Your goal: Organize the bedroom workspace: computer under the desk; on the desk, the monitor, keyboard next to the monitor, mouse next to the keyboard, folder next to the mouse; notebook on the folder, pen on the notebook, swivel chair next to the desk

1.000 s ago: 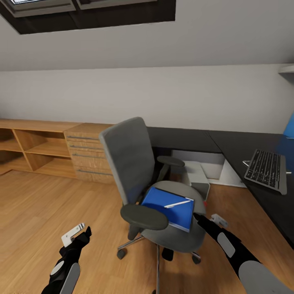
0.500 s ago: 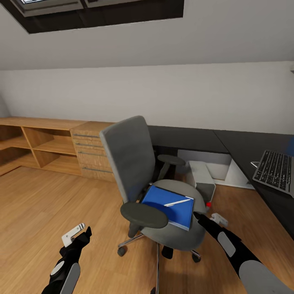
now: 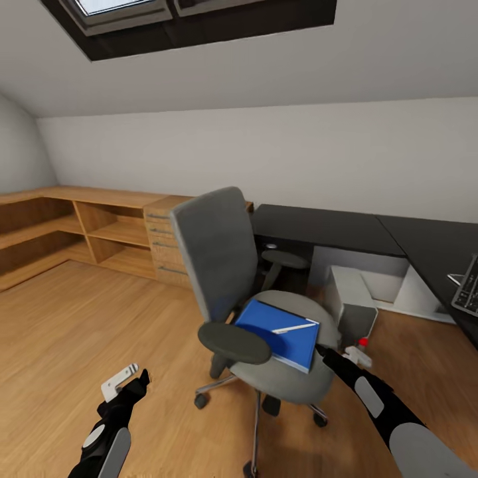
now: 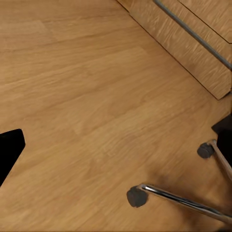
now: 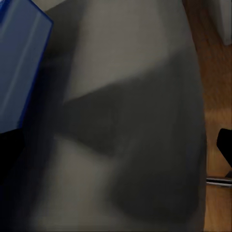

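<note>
Judging by the bright-blue flat folder (image 3: 280, 334) with the thin white pen (image 3: 293, 327) lying on the grey upholstered swivel chair (image 3: 255, 312), little looks done; right claw (image 3: 324, 350) reaches its seat, left claw (image 3: 133, 380) hangs low, grips untellable

The wooden floor (image 3: 79, 332) carries the swivel chair (image 3: 265, 312) on its chrome castor base, and my left wrist view shows two of those castors (image 4: 137, 196) resting on the boards. On the chair seat lies the folder (image 3: 279, 332), with what looks like the pen (image 3: 294, 327) across it. The computer (image 3: 355, 302) stands on the floor under the desk (image 3: 332, 226). The keyboard (image 3: 468, 289) lies at the desk's front edge.
</note>
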Tool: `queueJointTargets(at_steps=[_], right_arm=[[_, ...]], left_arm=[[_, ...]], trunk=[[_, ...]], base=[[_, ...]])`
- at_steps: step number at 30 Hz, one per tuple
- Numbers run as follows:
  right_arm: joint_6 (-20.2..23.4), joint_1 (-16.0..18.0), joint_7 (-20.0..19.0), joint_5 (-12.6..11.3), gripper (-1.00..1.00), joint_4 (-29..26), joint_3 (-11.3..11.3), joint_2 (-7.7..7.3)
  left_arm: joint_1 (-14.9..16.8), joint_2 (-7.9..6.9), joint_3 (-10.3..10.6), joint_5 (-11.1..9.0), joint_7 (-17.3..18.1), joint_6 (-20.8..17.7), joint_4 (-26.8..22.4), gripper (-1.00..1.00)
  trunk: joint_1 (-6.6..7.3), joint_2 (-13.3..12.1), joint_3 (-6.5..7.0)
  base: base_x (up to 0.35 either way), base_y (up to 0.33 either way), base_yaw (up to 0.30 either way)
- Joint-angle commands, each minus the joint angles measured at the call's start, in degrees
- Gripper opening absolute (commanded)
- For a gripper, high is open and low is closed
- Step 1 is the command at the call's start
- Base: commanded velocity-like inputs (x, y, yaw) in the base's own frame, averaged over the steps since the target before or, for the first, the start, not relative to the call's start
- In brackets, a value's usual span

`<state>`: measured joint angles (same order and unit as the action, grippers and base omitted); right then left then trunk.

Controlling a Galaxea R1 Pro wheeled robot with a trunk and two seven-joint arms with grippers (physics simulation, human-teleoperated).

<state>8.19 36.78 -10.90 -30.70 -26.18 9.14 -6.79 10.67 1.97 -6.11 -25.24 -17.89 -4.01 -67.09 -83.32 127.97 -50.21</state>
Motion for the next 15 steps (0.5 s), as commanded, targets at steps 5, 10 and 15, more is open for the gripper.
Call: queueJointTargets(at_steps=[5, 10, 15], right_arm=[[0.4, 0.0, -0.4, -0.8, 1.0, 2.0, -0.3, 0.11], [0.4, 0.0, -0.4, -0.8, 1.0, 1.8, -0.3, 0.11], [0.3, 0.0, -0.4, -0.7, 1.0, 1.8, -0.4, 0.11]], left_arm=[[0.1, 0.05, 0.0, -0.3, -0.1, -0.2, 0.6, 1.0], [0.1, 0.05, 0.0, -0.3, -0.2, -0.2, 1.0, 1.0], [0.1, 0.05, 0.1, -0.3, -0.2, -0.2, 1.1, 1.0]], trunk=[[0.0, 0.0, -0.06], [0.0, 0.0, -0.06], [0.0, 0.0, -0.06]], base=[[0.0, 0.0, 0.275], [0.0, 0.0, 0.256], [0.0, 0.0, 0.06]])
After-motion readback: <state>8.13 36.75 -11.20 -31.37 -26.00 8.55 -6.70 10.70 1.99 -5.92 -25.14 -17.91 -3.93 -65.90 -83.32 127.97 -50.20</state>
